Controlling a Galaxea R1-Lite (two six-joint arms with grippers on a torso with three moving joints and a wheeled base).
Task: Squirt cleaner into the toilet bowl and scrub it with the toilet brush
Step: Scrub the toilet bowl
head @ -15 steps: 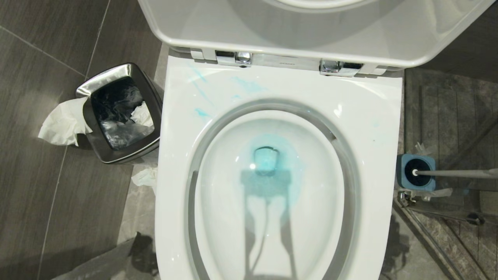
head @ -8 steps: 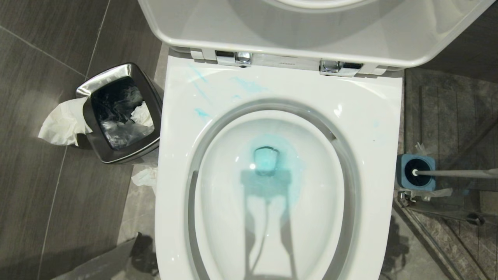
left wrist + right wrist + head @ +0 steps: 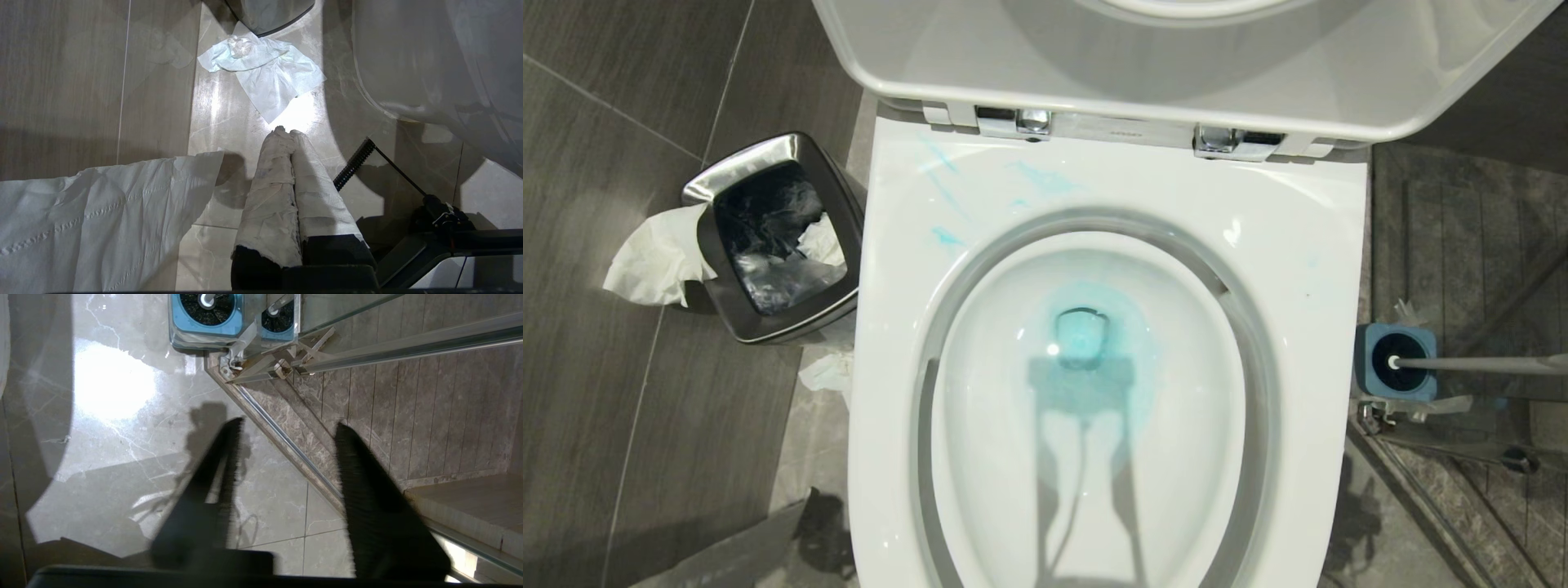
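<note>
Cleaner [image 3: 1086,359] is already tinting the toilet bowl [image 3: 1307,269]; right gripper [image 3: 286,445], jaws wide and empty, is pointing toward the toilet brush [image 3: 1478,364] in its holder [image 3: 206,314], needing approach and handle grasp.

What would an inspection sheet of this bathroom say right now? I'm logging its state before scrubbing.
Surface: grey floor tiles.
Job's things: toilet bowl lid up; cleaner tints the water, smears the rim; toilet brush in its holder.
Clutter: steel bin with tissue; loose tissue on floor.
Grippers: left gripper shut, wrapped in paper; right gripper open, above floor short of holder.
Cables: nothing seen.
Surroundings: metal rail by holder.
</note>
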